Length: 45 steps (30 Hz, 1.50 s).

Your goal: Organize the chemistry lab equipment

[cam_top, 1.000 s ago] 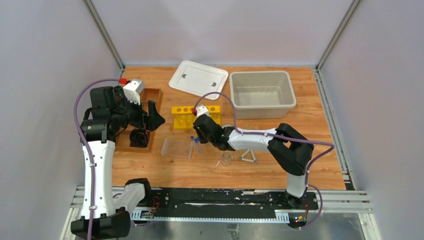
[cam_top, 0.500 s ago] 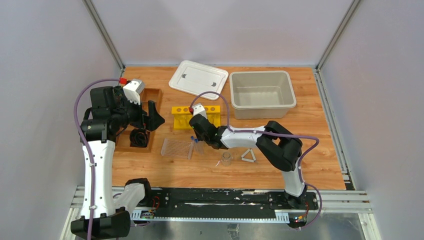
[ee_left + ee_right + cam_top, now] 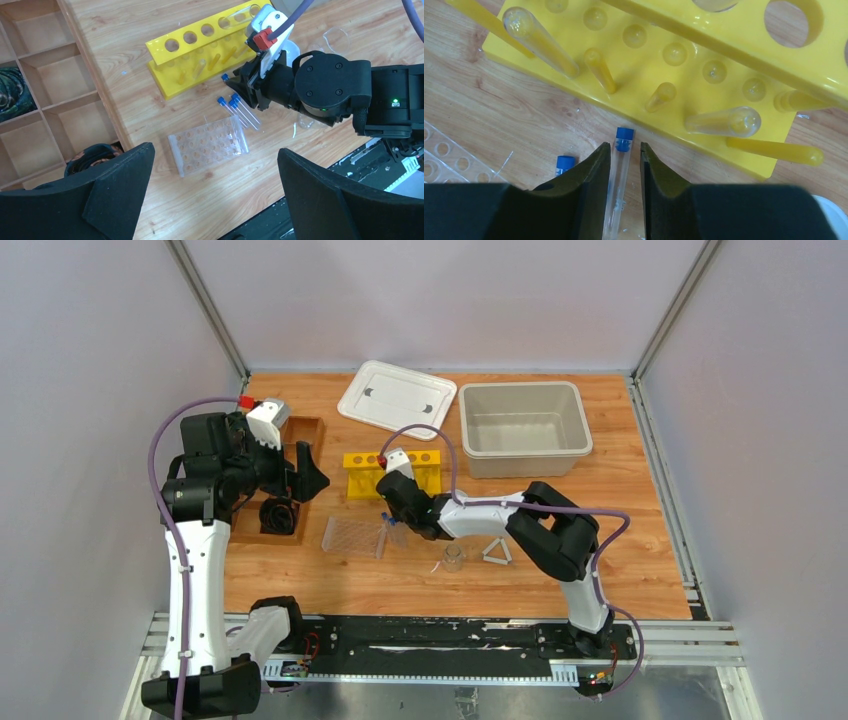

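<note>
tube (image 3: 619, 175) is lying flat on the table (image 3: 484, 105), right between the right gripper's (image 3: 624, 146) fingers (image 3: 594, 170). they are sitting a little apart, one on each side, not squeezing yet. its long side is running along them, blue cap pointing away at the yellow rack (image 3: 704, 50). left gripper (image 3: 216, 152) is hanging wide apart, far off.

Blue-capped tubes (image 3: 239, 109) lie between the clear rack (image 3: 207, 146) and yellow rack (image 3: 200, 55).
</note>
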Tool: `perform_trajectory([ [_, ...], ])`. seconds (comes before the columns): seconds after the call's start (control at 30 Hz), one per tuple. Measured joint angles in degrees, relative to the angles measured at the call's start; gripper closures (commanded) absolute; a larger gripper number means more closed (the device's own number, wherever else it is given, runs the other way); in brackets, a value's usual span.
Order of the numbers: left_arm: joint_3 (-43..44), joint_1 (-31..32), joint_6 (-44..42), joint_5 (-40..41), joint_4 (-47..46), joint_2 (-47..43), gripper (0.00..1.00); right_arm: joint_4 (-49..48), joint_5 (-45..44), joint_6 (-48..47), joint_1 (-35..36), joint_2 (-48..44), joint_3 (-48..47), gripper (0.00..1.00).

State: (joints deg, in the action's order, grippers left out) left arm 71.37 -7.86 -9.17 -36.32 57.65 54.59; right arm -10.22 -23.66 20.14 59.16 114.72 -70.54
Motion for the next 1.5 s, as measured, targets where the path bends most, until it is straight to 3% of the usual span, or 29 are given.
perform_trajectory([
  [0.33,0.9,0.0,0.0,0.2,0.8,0.0,0.0,0.9,-1.5,-0.3,1.6,0.0,0.1,0.57],
  [0.63,1.0,0.0,0.0,0.4,1.0,0.0,0.0,0.3,-3.4,-1.8,1.9,-0.6,2.0,0.66],
  [1.1,1.0,0.0,-0.1,0.6,1.2,-0.5,0.0,0.5,-4.7,-0.3,2.8,-0.3,2.6,0.67],
  [1.5,1.0,0.0,-0.2,0.5,1.2,-0.8,0.0,1.5,-5.4,4.3,2.8,-0.5,2.7,0.97],
])
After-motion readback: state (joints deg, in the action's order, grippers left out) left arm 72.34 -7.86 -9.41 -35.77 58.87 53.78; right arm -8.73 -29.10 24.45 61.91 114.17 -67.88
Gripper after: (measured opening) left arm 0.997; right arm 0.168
